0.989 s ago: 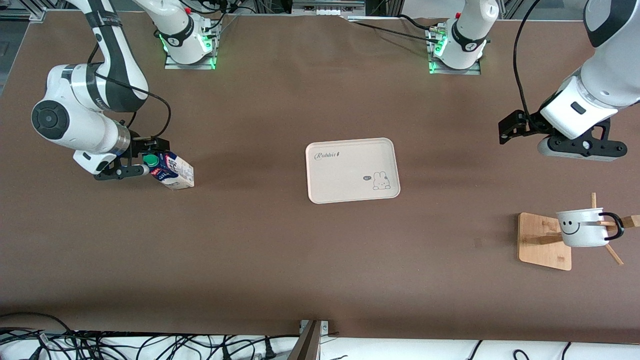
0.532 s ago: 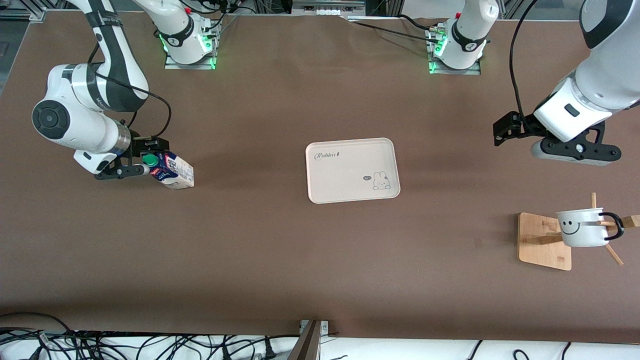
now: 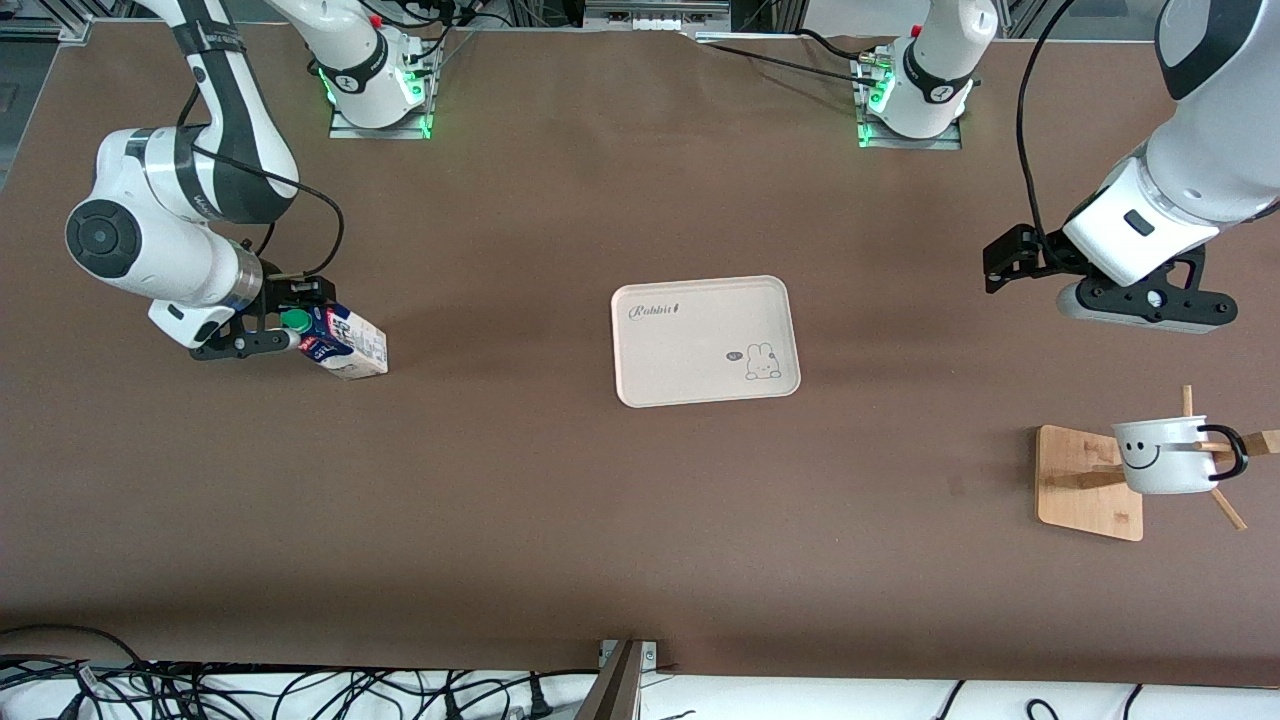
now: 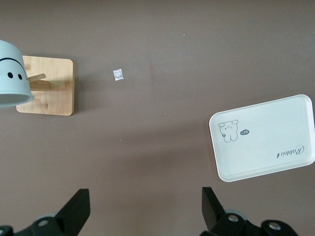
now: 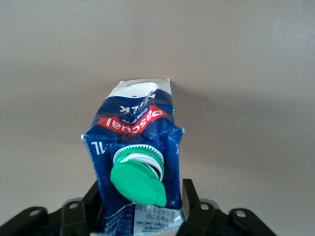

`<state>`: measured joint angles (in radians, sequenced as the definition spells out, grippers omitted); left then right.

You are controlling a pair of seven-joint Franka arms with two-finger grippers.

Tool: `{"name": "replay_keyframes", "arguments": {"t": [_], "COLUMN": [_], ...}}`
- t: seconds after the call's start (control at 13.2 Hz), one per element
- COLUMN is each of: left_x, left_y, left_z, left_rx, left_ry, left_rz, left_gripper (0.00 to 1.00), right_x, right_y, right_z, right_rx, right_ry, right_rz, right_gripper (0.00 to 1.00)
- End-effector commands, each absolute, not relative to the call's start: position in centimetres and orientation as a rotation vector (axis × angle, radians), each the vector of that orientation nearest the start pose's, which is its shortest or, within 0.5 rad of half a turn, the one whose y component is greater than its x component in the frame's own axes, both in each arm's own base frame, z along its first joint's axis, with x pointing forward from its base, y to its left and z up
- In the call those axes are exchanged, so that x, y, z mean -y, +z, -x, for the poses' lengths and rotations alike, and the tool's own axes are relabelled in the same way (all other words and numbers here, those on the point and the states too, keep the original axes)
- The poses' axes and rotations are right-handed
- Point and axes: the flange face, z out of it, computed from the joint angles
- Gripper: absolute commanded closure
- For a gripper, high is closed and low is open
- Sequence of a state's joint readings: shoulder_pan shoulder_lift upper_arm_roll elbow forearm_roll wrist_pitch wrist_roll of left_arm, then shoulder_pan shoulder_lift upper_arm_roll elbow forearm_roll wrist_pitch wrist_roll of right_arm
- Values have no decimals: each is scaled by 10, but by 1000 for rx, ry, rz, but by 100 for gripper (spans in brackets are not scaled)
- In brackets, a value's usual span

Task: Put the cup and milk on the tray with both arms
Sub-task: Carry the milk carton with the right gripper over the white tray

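The milk (image 3: 345,343) is a dark-blue and white carton with a green cap, standing on the table toward the right arm's end. My right gripper (image 3: 288,322) is shut on the milk (image 5: 135,142); in the right wrist view its fingers (image 5: 189,194) press the carton's two sides below the cap. The white smiley cup (image 3: 1165,455) hangs on a wooden stand toward the left arm's end. My left gripper (image 3: 1148,300) hovers open and empty over bare table, apart from the cup (image 4: 10,73). The cream tray (image 3: 700,345) lies empty mid-table. In the left wrist view my left gripper (image 4: 146,209) frames bare table beside the tray (image 4: 266,142).
The bamboo stand base (image 3: 1085,480) with wooden pegs carries the cup near the table's edge at the left arm's end. A small scrap (image 4: 117,74) lies on the table near the stand (image 4: 49,86). Cables run along the table's near edge.
My right gripper's fingers have closed in onto the milk carton, which stays in place. The left arm has drifted a little toward the table's middle.
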<state>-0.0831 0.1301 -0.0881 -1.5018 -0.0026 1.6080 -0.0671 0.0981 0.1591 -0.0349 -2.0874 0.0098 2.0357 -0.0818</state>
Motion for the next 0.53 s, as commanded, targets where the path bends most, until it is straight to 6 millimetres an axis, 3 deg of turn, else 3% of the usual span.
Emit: {"name": "replay_keyframes", "arguments": {"t": [0.0,0.3,0.46], "left_x": [101,100,98], "left_y": [591,591,591], "left_z": [-592,-592,-592], "left_rx": [-158,-156,-156], "left_ry": [43,43,43], "left_rz": [3127,3128,3128], "left_gripper": [0,0,0], "right_x": [-43,-63,-91], "right_y": [342,364,380], "right_z": [-542,-551,-554], "right_rx": [205,189,172], "right_ry": [306,294,314], "right_rz": [3105,3113,3123], "right_gripper": [44,50,50]}}
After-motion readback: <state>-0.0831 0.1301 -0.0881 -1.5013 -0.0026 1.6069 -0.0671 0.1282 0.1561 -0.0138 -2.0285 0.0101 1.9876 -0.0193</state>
